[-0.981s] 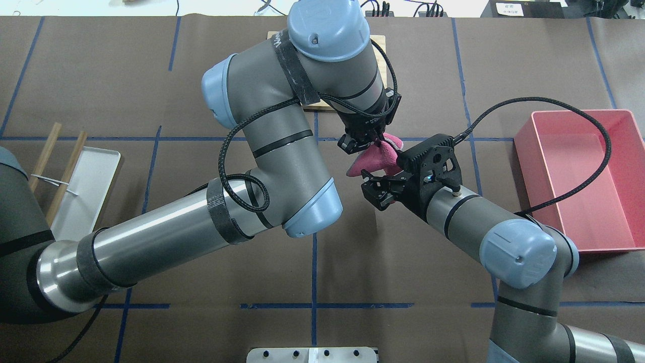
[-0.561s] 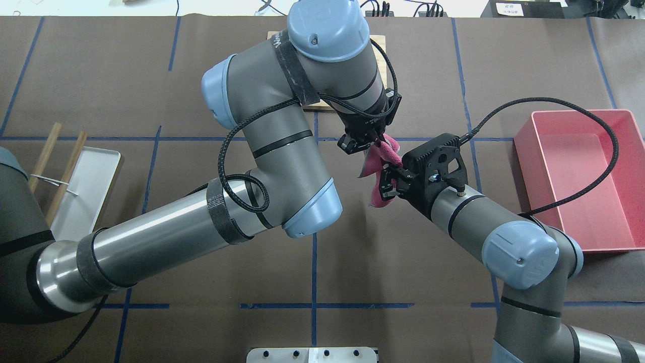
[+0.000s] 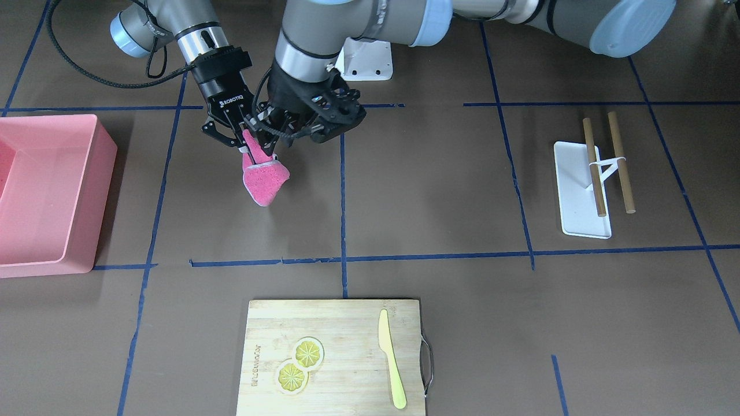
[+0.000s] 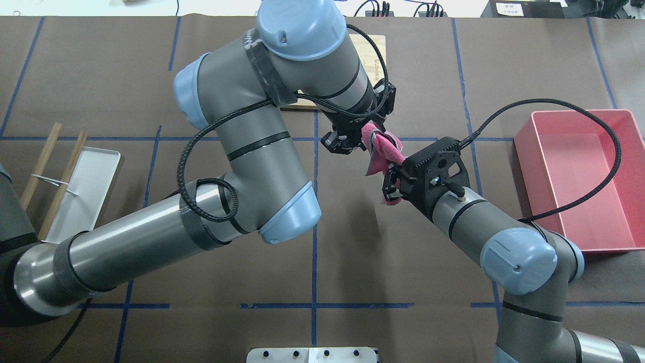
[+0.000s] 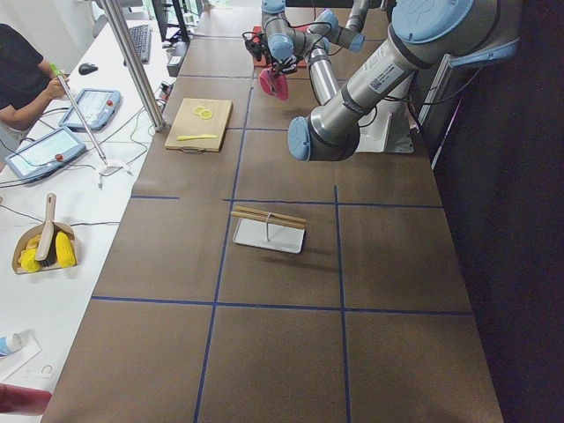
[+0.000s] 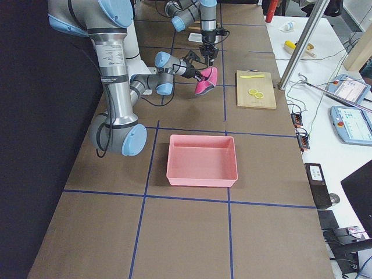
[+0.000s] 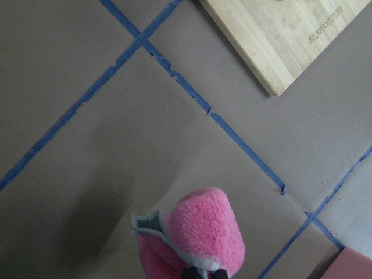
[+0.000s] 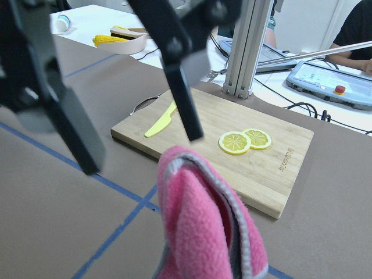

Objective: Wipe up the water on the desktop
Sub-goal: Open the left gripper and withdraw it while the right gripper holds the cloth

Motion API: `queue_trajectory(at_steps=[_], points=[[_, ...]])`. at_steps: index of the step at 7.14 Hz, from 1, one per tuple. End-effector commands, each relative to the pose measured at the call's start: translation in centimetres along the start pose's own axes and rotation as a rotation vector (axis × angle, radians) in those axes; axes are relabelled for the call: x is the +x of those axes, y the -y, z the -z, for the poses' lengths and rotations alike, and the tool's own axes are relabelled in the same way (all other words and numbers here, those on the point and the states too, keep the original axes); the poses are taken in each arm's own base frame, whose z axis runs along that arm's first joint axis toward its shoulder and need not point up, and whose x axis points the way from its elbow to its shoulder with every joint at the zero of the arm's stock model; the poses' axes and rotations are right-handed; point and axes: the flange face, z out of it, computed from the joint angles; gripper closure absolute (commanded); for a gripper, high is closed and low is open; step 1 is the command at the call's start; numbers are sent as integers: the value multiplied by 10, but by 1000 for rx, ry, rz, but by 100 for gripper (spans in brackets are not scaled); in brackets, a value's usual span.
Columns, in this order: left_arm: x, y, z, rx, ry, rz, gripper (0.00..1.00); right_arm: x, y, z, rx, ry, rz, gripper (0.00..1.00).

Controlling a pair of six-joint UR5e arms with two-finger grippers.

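A pink cloth [image 4: 381, 151] hangs above the dark-brown desktop [image 4: 453, 75] near its middle. My right gripper [image 4: 392, 182] is shut on the cloth's upper fold and holds it off the surface; the cloth fills the foreground of the right wrist view [image 8: 197, 226]. My left gripper [image 4: 347, 141] is open right beside the cloth's top, its fingers [image 8: 180, 87] spread apart. The cloth also shows in the front view [image 3: 265, 180] and at the bottom of the left wrist view [image 7: 200, 229]. I see no water on the desktop.
A pink bin [image 4: 579, 176] stands at the right. A bamboo cutting board [image 3: 347, 323] with two lemon slices [image 3: 300, 361] and a yellow knife [image 3: 392, 358] lies at the far edge. A white tray [image 4: 85, 186] with wooden sticks lies at the left.
My right gripper moved up to the cloth and shut on it. My left gripper let go, opened, and its arm shifted left and back.
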Motion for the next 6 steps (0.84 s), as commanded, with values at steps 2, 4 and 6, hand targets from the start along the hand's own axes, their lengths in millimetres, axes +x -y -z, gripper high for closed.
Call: queue_trajectory(at_steps=[2, 4, 6], points=[[-44, 65, 54, 69, -57, -60, 16, 1, -19, -10, -195, -31, -9, 100], [-79, 95, 61, 100, -36, -116, 16, 34, -14, -20, -419, -9, -123, 100], [-113, 126, 74, 119, -7, -162, 16, 71, -21, -31, -670, -74, -171, 100]])
